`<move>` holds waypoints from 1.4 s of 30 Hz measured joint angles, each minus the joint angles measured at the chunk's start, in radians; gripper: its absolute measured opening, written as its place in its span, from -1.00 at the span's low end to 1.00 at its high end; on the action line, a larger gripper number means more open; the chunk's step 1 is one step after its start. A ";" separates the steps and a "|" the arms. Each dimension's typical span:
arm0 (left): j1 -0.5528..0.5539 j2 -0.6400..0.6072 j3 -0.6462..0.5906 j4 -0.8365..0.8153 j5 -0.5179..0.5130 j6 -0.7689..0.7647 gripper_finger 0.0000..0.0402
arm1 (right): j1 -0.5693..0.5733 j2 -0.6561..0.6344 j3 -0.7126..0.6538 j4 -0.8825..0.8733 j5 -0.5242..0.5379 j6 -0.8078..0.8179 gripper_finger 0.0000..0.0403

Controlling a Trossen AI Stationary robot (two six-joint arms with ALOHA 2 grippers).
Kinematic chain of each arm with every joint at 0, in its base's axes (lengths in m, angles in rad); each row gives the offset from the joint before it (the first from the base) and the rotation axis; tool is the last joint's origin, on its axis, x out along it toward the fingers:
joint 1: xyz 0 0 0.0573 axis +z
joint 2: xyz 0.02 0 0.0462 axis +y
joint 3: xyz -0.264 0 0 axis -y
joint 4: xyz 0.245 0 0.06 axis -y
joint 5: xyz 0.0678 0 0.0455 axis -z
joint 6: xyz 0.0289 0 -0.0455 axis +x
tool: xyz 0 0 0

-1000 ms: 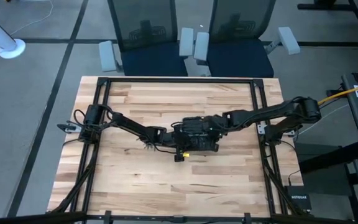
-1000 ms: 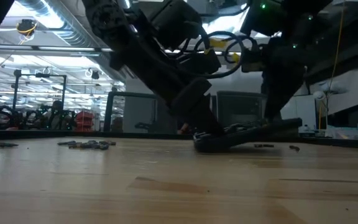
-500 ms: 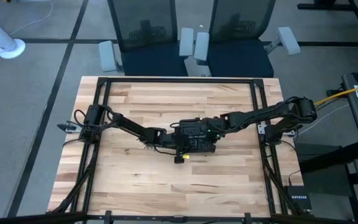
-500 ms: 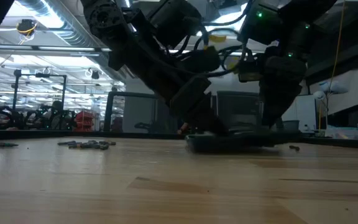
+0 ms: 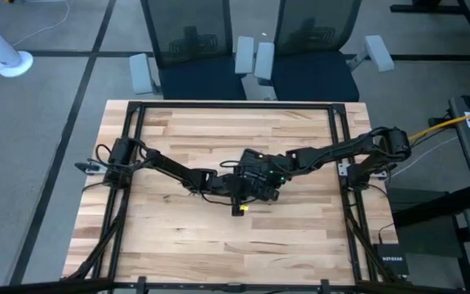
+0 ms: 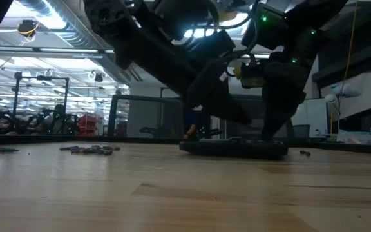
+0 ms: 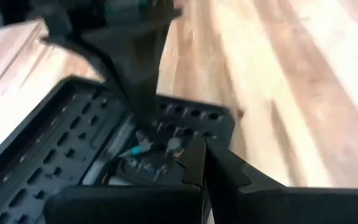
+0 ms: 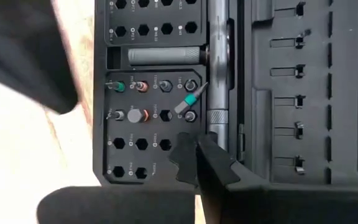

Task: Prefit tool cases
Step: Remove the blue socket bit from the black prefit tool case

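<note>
The case [image 6: 234,147] lies open and flat at the table [image 5: 219,237] centre. Both grippers, left [image 5: 233,189] and right [image 5: 261,178], are fully closed (holding nothing) above its slots.

Black tool case [image 8: 229,93] open flat, mid-table, few bits slotted

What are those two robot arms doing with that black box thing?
Both arms meet over an open tool case lying flat in the middle of the wooden table. The left gripper and the right gripper are both shut, their tips poised just above its rows of bit slots. A few loose bits lie off to one side.
</note>
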 joint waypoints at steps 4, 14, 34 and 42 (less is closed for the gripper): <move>0.021 0.024 0.000 -0.002 -0.003 -0.014 -1.00 | 0.001 0.000 0.012 0.000 -0.019 -0.004 -1.00; 0.047 0.062 0.003 0.000 -0.003 -0.087 -1.00 | 0.000 -0.076 0.091 -0.071 0.052 -0.033 -1.00; 0.102 -0.148 -0.001 -0.399 -0.015 0.250 -1.00 | -0.108 -0.277 -0.189 -0.164 0.281 0.218 -0.98; 0.139 -0.077 0.000 -0.357 0.034 0.182 -1.00 | -0.106 -0.277 -0.157 -0.134 0.277 0.193 -0.59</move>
